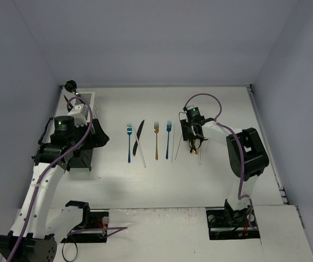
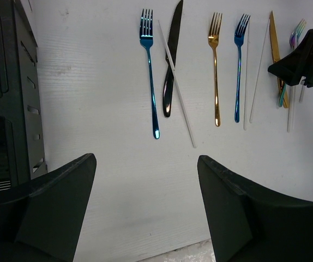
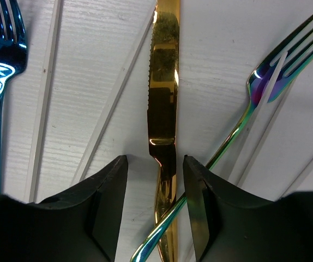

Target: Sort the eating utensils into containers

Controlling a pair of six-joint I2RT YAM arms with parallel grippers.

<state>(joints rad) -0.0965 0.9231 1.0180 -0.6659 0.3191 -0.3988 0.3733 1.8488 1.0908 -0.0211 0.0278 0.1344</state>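
Utensils lie in a row on the white table: a blue fork (image 1: 129,143), a black knife (image 1: 139,137) crossed by a pale chopstick (image 2: 175,82), a gold fork (image 1: 156,140), a second blue fork (image 1: 168,134) and more chopsticks (image 2: 247,76). My right gripper (image 3: 155,180) is open and low over a gold knife (image 3: 164,82), with one jaw on each side of its handle. An iridescent teal fork (image 3: 265,87) crosses that handle. My left gripper (image 2: 145,202) is open and empty above bare table, next to the black caddies (image 2: 9,98). A white caddy (image 1: 84,101) stands at the far left.
Grey walls close the table at the back and both sides. The right gripper (image 2: 304,60) shows at the right edge of the left wrist view. Another chopstick (image 3: 44,98) lies beside the blue fork (image 3: 1,65) to the left of the gold knife.
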